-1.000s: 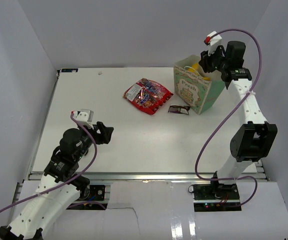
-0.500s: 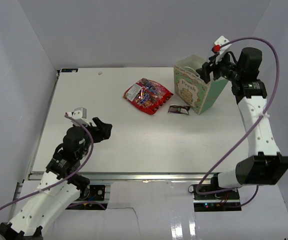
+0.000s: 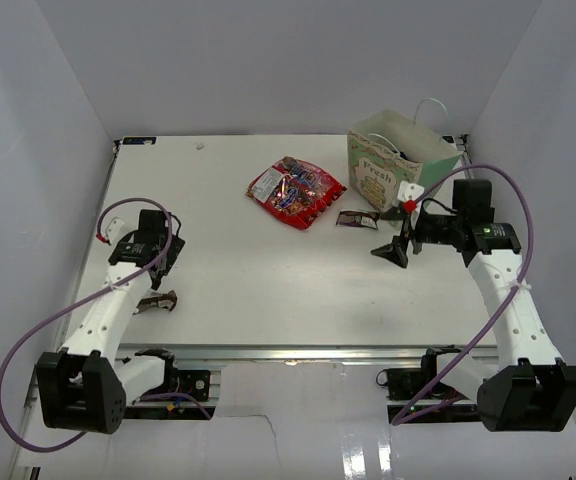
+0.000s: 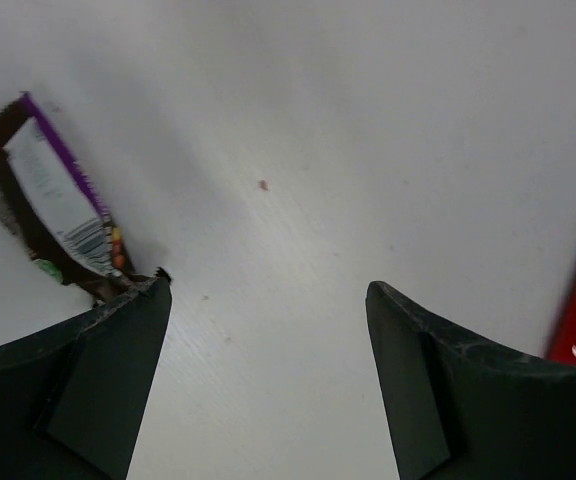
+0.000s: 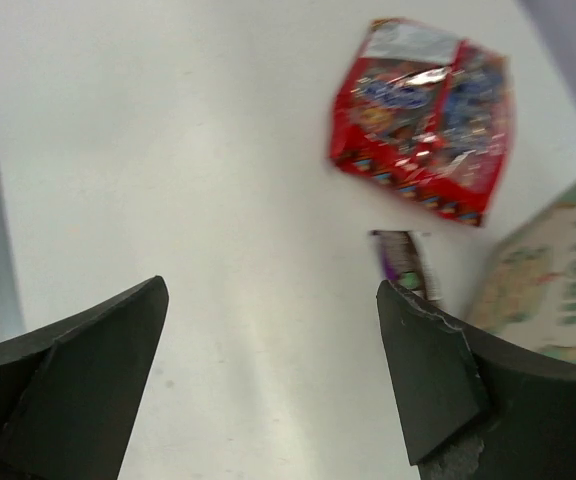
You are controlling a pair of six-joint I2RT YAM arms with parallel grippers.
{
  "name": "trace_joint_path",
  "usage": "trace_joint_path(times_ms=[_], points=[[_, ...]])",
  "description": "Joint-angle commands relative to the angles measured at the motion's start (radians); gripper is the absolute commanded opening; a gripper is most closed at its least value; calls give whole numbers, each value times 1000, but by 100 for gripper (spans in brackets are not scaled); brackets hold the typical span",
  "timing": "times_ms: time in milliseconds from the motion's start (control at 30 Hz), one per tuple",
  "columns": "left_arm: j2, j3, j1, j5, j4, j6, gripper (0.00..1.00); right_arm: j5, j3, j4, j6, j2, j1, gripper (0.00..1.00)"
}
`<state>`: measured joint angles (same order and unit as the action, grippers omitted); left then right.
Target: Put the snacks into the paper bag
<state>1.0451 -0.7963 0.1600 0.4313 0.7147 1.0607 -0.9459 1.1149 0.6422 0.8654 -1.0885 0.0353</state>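
The paper bag [image 3: 383, 180] is standing upright at the far right corner of the table [image 3: 248, 270], close to the right wall [image 3: 553, 110], and is showing the word "Fresh". The red candy bag [image 3: 295, 190] is lying to its left, its print too small to read. The dark brown wrapper [image 3: 358, 219] is lying just beside the bag's foot. The right gripper [image 3: 393, 250] is hovering near them, jaws wide apart and holding nothing. The left gripper [image 4: 266, 288] is also gaping and holding nothing near the left edge, with a barcoded wrapper [image 4: 63, 205] lying beside one finger. Open surface is lying between the arms.
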Motion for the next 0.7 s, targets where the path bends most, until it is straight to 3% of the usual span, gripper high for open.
trace_joint_path(times_ms=[0,400,667], points=[[78,-84,-66,29,213,146,89,-140,-101,133,138,25,11,90],[148,-52,-71,109,327,243,89,-172,-181,125,175,4,9,90],[257,31,-200,-12,186,197,86,-162,-194,123,184,-25,8,90]])
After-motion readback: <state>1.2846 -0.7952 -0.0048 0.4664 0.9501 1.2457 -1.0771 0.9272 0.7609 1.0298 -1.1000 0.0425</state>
